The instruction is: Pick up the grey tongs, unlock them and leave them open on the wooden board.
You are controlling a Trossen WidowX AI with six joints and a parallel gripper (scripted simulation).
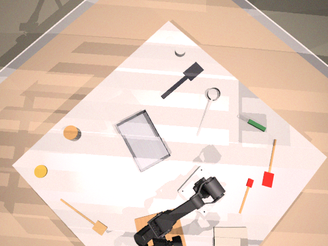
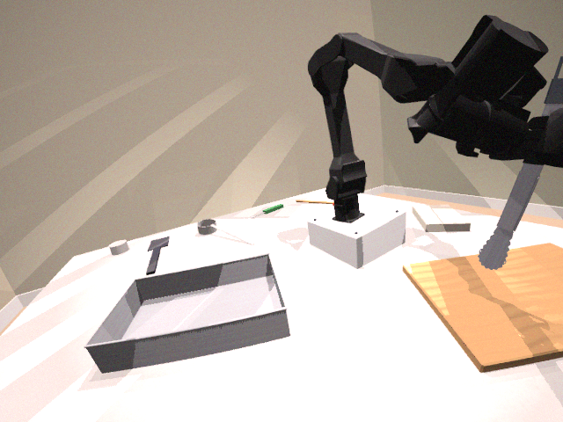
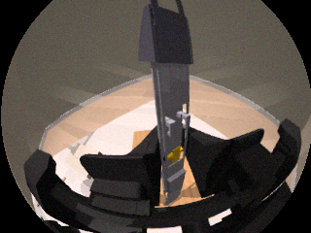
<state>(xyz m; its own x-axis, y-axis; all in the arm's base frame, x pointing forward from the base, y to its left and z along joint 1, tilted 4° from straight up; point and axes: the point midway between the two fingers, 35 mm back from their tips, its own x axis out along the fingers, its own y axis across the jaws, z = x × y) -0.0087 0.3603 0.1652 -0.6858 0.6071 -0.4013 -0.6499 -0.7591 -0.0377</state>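
Holding the long grey metal tongs (image 2: 518, 204) (image 3: 172, 87) between its fingers, the black gripper (image 2: 538, 141) (image 3: 167, 127) is closed on them above the rectangular wooden board (image 1: 140, 225) (image 2: 481, 317) — the scalloped tip end points steeply down, and the other end goes upward. The tongs are in the air, not lying on the board. The grey rectangular roasting tin (image 1: 155, 132) (image 2: 204, 338) stands apart from the board, on the white table (image 1: 92, 169) (image 2: 345, 345). Beyond the tin lies a dark flat spatula (image 1: 176, 87) (image 2: 154, 258) — near it, a round strainer-like ring (image 1: 207, 97) (image 2: 200, 227) with a thin pale handle.
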